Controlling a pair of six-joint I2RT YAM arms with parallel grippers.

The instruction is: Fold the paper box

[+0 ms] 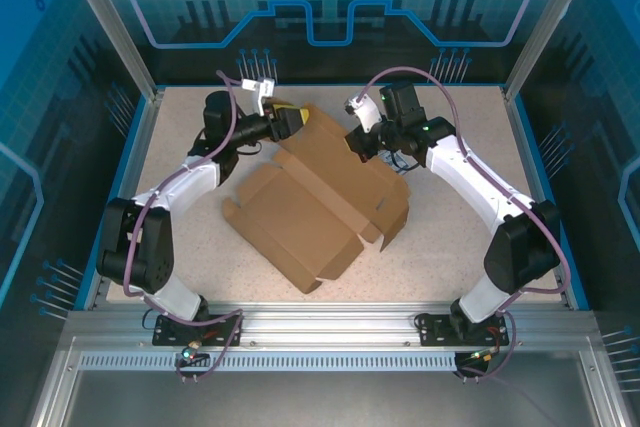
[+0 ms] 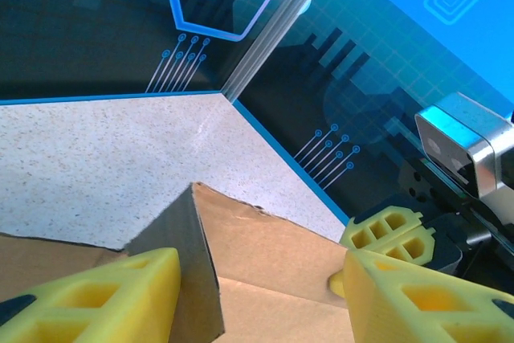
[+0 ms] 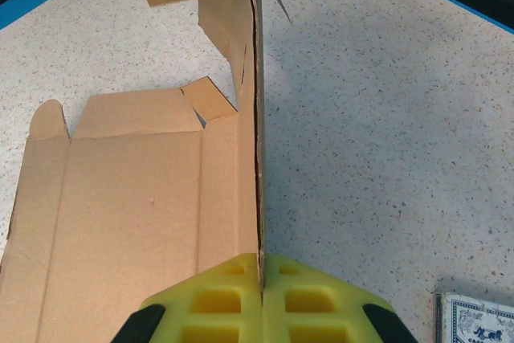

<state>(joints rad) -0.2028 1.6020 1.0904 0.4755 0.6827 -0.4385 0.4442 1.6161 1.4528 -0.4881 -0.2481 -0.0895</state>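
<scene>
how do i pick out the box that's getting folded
Start at the speckled table. In its middle lies the paper box, a big sheet with flaps and creases, one side lifted. Unlike the small white-edged card nearby, it is plain brown cardboard.

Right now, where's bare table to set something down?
Bare: the near strip between the paper box and the arm bases, and the far right corner. Crowded: the far middle, where the left gripper and right gripper meet the box.

Patterned card on speckled table
</scene>
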